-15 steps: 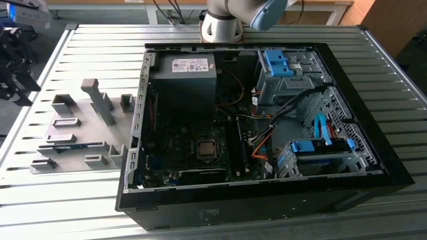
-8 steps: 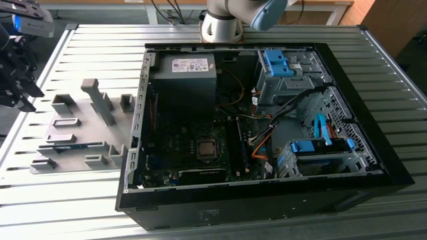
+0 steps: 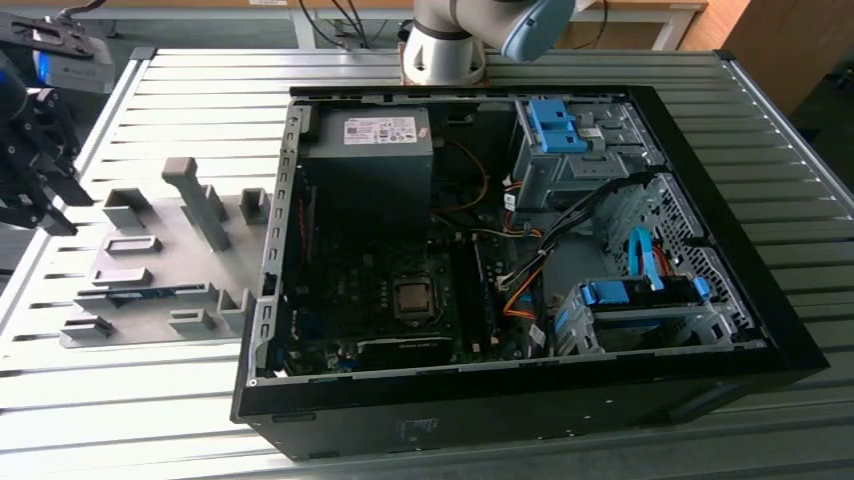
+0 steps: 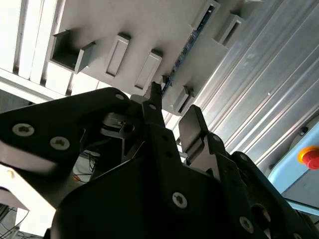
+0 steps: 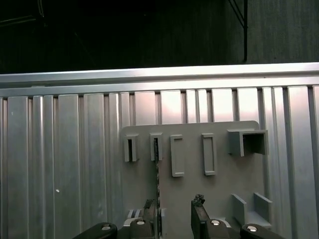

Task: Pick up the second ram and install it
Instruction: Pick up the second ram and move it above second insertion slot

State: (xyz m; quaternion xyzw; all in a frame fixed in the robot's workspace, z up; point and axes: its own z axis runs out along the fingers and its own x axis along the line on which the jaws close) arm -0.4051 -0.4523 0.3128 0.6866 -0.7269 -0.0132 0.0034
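End effector [image 5: 174, 204] spread, second ram [image 5: 157, 174] near fingertip [image 5: 150, 211]

No print can be read; the white label [image 3: 378, 130] on the power supply [image 3: 367, 165], inside the computer case [image 3: 534, 405], is too small to make out

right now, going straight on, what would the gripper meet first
Probably the second ram, which one finger of the gripper lines up with, else the grey holder plate under it; depth is unclear.
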